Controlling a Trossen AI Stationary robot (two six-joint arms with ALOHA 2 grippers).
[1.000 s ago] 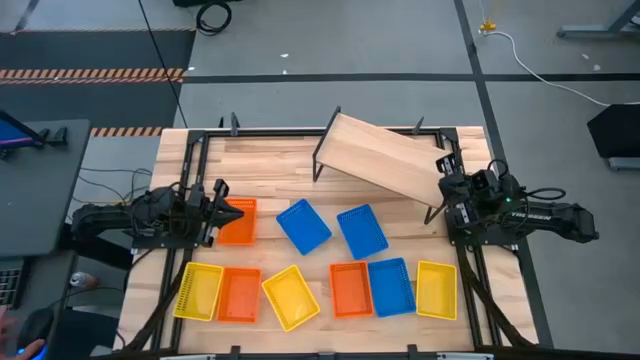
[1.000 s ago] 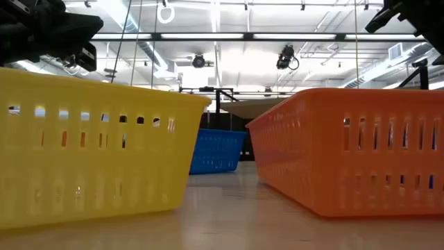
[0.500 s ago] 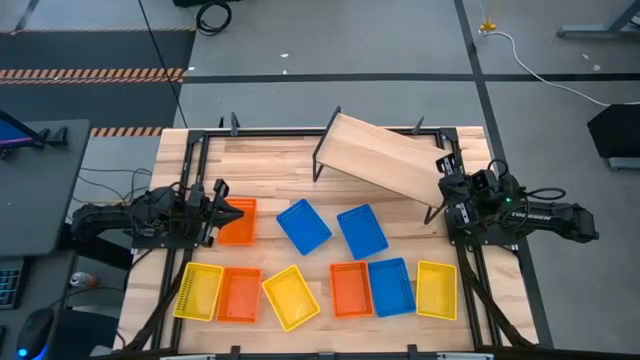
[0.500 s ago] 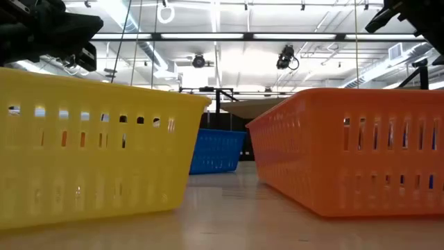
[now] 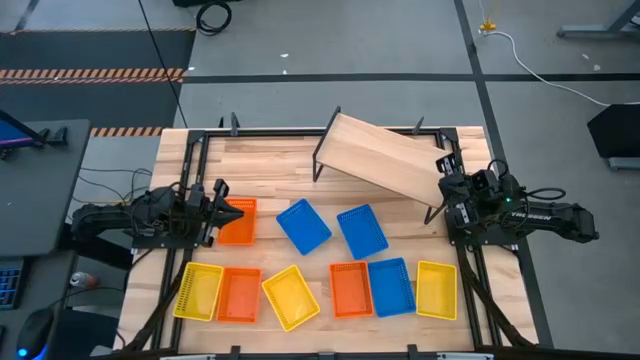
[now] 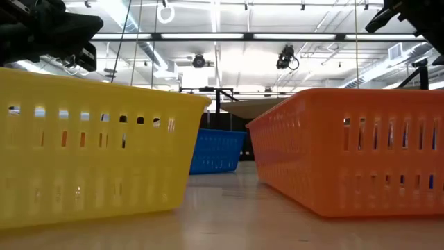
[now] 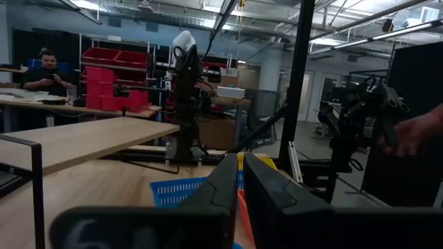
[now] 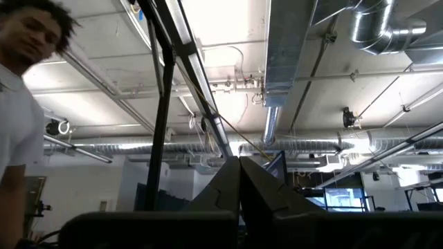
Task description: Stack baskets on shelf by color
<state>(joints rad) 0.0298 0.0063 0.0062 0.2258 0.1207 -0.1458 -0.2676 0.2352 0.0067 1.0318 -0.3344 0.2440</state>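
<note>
Nine baskets lie on the slatted table. The far row is orange (image 5: 238, 221), blue (image 5: 303, 226) and blue (image 5: 362, 231). The near row is yellow (image 5: 198, 291), orange (image 5: 239, 294), yellow (image 5: 291, 297), orange (image 5: 350, 288), blue (image 5: 391, 286) and yellow (image 5: 436, 289). The shelf (image 5: 385, 155) stands askew at the far right. My left gripper (image 5: 234, 211) is shut and level over the far orange basket's left end; it also shows in the left wrist view (image 7: 240, 190). My right gripper (image 8: 240, 181) is shut and tipped up at the table's right edge (image 5: 452, 192).
A black metal frame (image 5: 195, 150) runs along the table's edges. In the low view a yellow basket (image 6: 90, 146) and an orange basket (image 6: 354, 146) stand close to the camera, with a blue one (image 6: 218, 149) behind. People show in the room beyond the table.
</note>
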